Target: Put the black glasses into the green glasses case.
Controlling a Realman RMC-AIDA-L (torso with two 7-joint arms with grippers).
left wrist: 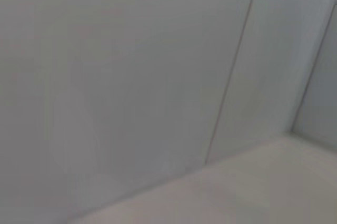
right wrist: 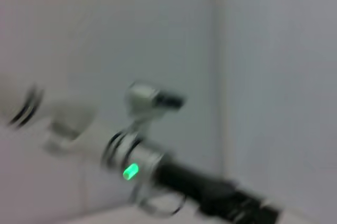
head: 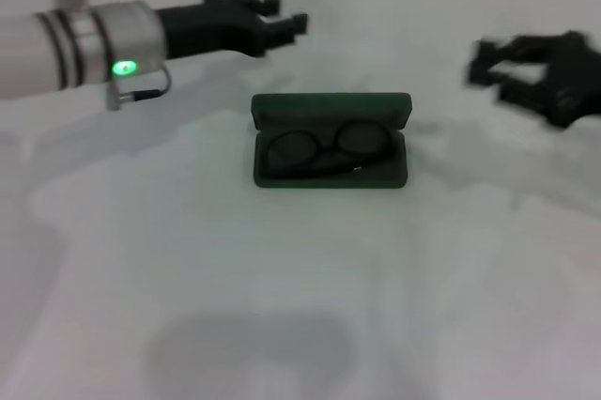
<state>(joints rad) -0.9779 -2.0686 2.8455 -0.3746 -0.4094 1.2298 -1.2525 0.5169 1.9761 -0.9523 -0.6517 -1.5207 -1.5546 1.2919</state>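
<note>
black glasses (head: 324, 149) sat folded inside the open green glasses case (head: 331, 110) mid-table, left gripper (head: 282, 24) just behind the case with fingers apart and empty, right gripper (head: 490, 64) far right, partly open, holding nothing

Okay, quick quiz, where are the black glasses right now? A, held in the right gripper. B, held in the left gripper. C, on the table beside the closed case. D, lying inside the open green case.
D: the head view shows the black glasses lying in the tray of the green glasses case, lid up, while the left gripper and right gripper hang apart from it, holding nothing.
</note>
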